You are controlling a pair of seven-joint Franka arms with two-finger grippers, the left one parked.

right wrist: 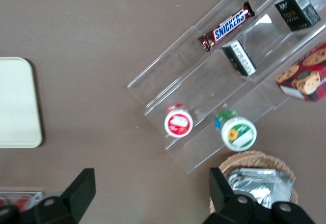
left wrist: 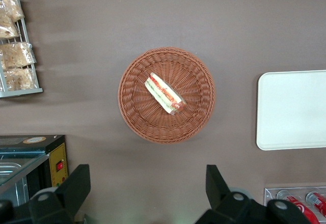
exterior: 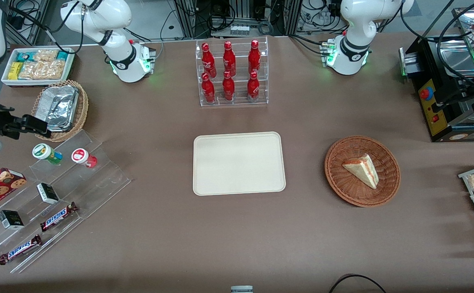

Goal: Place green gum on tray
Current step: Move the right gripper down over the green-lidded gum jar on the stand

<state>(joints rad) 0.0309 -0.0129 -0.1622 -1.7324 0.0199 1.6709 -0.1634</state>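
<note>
The small green gum bottle with a green-and-white round lid (exterior: 46,153) (right wrist: 236,130) stands on the upper step of a clear acrylic tiered stand (exterior: 62,191) toward the working arm's end of the brown tabletop (exterior: 237,236), just beside a similar red-lidded gum bottle (exterior: 83,157) (right wrist: 178,121). Lower steps of the stand carry two Snickers bars (exterior: 58,216) and two small dark boxes (exterior: 47,193). The large flat cream-beige rectangular tray (exterior: 239,163) (right wrist: 16,102) lies bare at mid-table, well apart from the gum. Near the stand, farther from the front camera, a wicker basket (exterior: 83,106) holds a crumpled foil pan (exterior: 61,106). The black gripper (exterior: 33,124) (right wrist: 150,191) hangs wide open above the tabletop beside that basket, near the green gum, holding and touching nothing.
</note>
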